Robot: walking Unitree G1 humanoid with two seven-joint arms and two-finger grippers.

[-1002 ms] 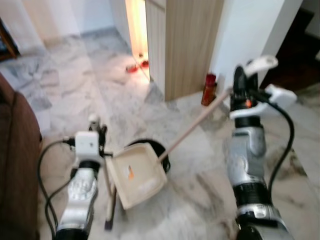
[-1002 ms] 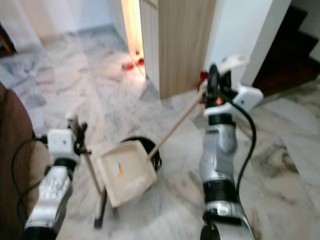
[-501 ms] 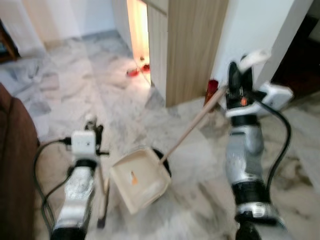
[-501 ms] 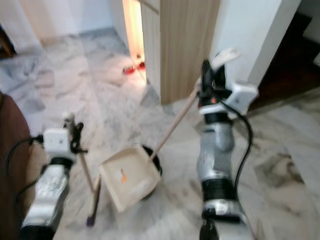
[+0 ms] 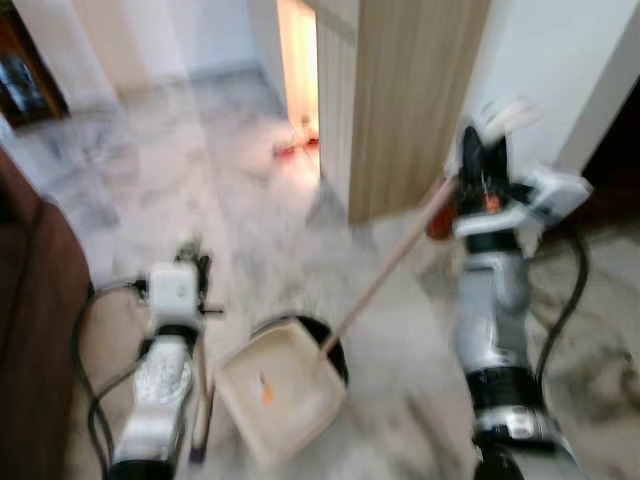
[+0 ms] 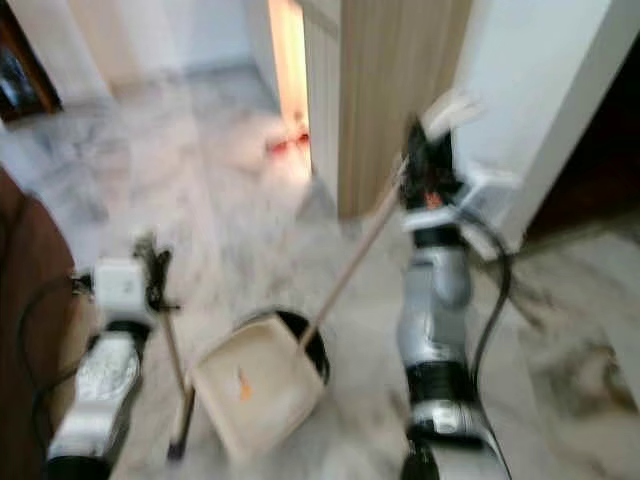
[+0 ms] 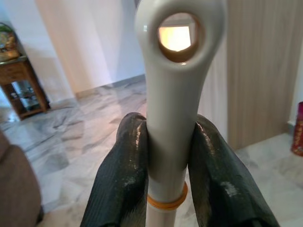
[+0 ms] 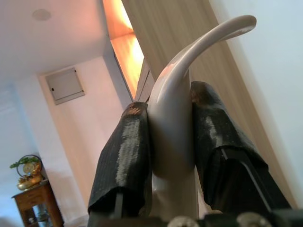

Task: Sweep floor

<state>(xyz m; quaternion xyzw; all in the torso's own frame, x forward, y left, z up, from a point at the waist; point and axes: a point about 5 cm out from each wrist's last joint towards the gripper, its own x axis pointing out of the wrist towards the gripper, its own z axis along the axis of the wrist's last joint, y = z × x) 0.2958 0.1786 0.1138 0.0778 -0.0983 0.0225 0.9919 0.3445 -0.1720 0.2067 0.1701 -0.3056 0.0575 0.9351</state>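
Observation:
My right gripper (image 5: pixel 478 160) is shut on the curved white grip (image 8: pixel 176 113) of a long wooden dustpan handle (image 5: pixel 385 270). The handle slopes down to a cream dustpan (image 5: pixel 280 392) that carries a small orange scrap (image 5: pixel 265 393), held over a dark round object (image 5: pixel 322 340) on the marble floor (image 5: pixel 210 200). My left gripper (image 5: pixel 190 262) is shut on the white top of a broom handle (image 7: pixel 173 109), which has a hanging hole and an orange ring. The thin broom stick (image 6: pixel 175 375) runs down to the floor beside the dustpan. Both eye views are blurred.
A wooden cabinet side (image 5: pixel 400 90) and a white wall (image 5: pixel 560 70) stand ahead right, with a red bottle (image 7: pixel 298 130) at the base. Red items (image 5: pixel 292 150) lie by a lit doorway. A brown sofa (image 5: pixel 30 330) borders the left. A wooden side table (image 7: pixel 21 82) stands far left.
The camera has moved, so the cabinet and doorway sit further right and closer. Both grippers keep their hold. The dustpan hangs a little lower in the picture.

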